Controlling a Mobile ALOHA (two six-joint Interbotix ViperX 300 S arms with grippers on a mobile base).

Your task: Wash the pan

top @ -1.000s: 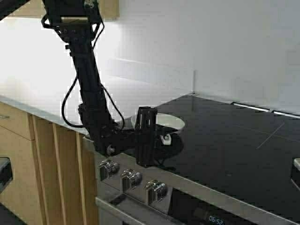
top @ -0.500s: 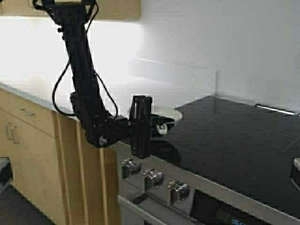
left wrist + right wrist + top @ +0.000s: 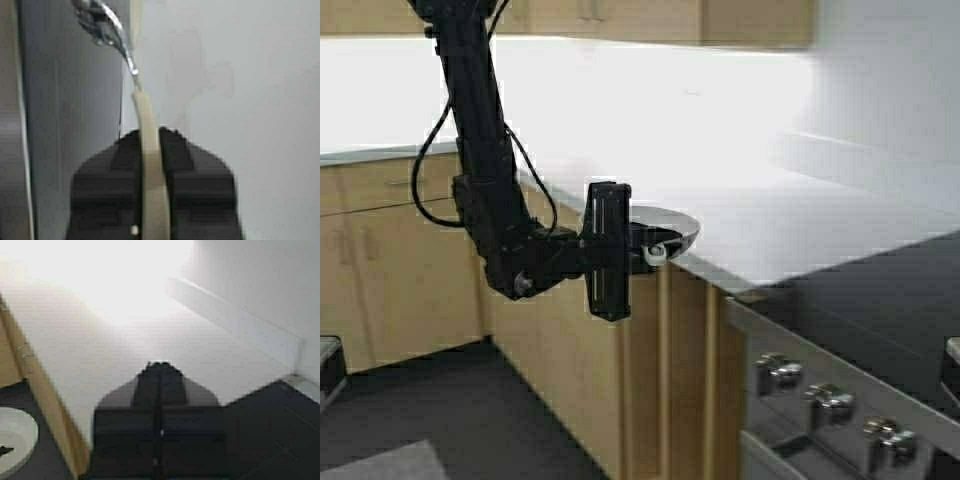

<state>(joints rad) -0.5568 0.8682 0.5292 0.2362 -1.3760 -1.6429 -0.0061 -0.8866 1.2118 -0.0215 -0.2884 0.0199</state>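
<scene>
High view: white countertop (image 3: 800, 215) and wooden cabinets (image 3: 380, 260) are seen; the pan (image 3: 665, 225), light, rigid and slippery when wet, is carried at the counter's near edge, clenched by the left gripper (image 3: 640, 248) at its handle (image 3: 150, 165); the right gripper (image 3: 160, 377) is closed, empty

Your left arm's black two-fingered gripper (image 3: 150, 150) clamped either side of a thin cream pan handle (image 3: 148, 165), seen edge-on, a shiny metal ring (image 3: 102, 22) at its far tip, pale blurred surfaces behind
</scene>
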